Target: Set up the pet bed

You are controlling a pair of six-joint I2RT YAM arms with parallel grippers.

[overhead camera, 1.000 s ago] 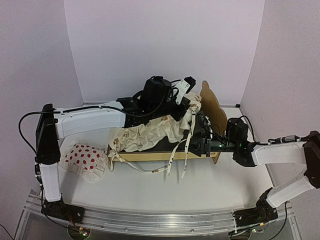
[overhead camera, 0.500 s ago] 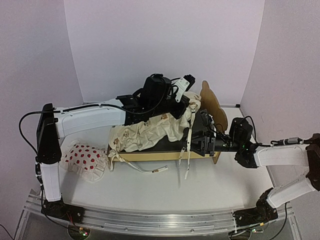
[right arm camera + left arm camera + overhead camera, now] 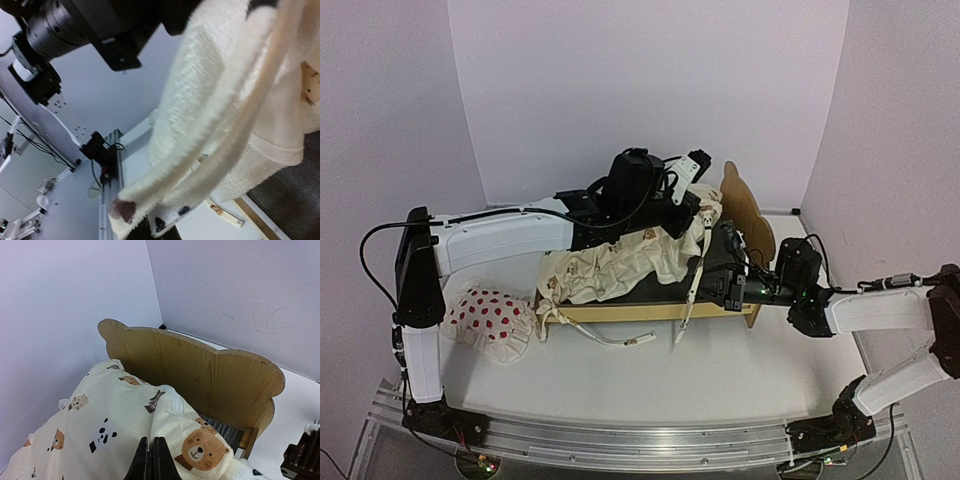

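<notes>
The pet bed (image 3: 650,311) lies across the table, its bear-ear headboard (image 3: 745,212) at the right. The cream animal-print quilt (image 3: 610,265) is bunched over it. At the headboard end my left gripper (image 3: 692,208) holds the quilt's corner up. In the left wrist view that gripper (image 3: 150,441) is shut on the quilt (image 3: 105,425) just before the headboard (image 3: 200,375). My right gripper (image 3: 722,290) sits at the bed's front right. In the right wrist view it (image 3: 159,231) is shut on the quilt's ruffle strips (image 3: 215,135).
A white pillow with red dots (image 3: 490,320) lies on the table left of the bed. One loose quilt strip (image 3: 620,340) trails onto the table in front of the bed. Walls close in behind and on both sides.
My right gripper has shut on the hanging ruffle strips, and they now hang bunched together. The left arm stays where it was, still holding the quilt corner.
</notes>
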